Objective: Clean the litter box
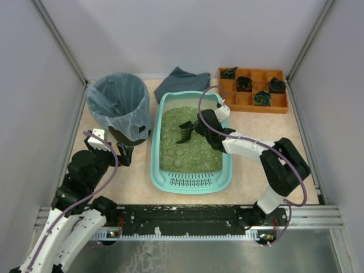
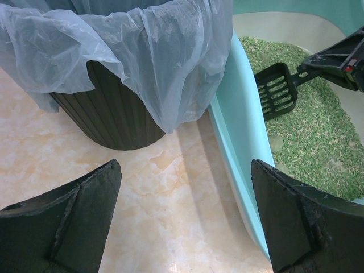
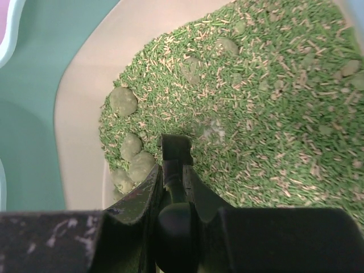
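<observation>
The turquoise litter box (image 1: 190, 181) sits mid-table, its slotted grille at the near end, filled with green litter and pale clumps (image 1: 177, 154). My right gripper (image 1: 197, 127) is shut on the handle of a black slotted scoop (image 1: 184, 132), whose head hangs over the litter near the middle of the box. In the right wrist view the scoop (image 3: 175, 151) points down at the litter beside several clumps (image 3: 132, 156). My left gripper (image 1: 119, 152) is open and empty over the table, in front of the bin and left of the litter box (image 2: 239, 136). The scoop also shows in the left wrist view (image 2: 276, 91).
A round dark bin (image 1: 120, 108) lined with a bluish bag stands left of the box. A grey cloth (image 1: 181, 81) lies behind the box. An orange compartment tray (image 1: 251, 90) with dark items sits at the back right. White walls enclose the table.
</observation>
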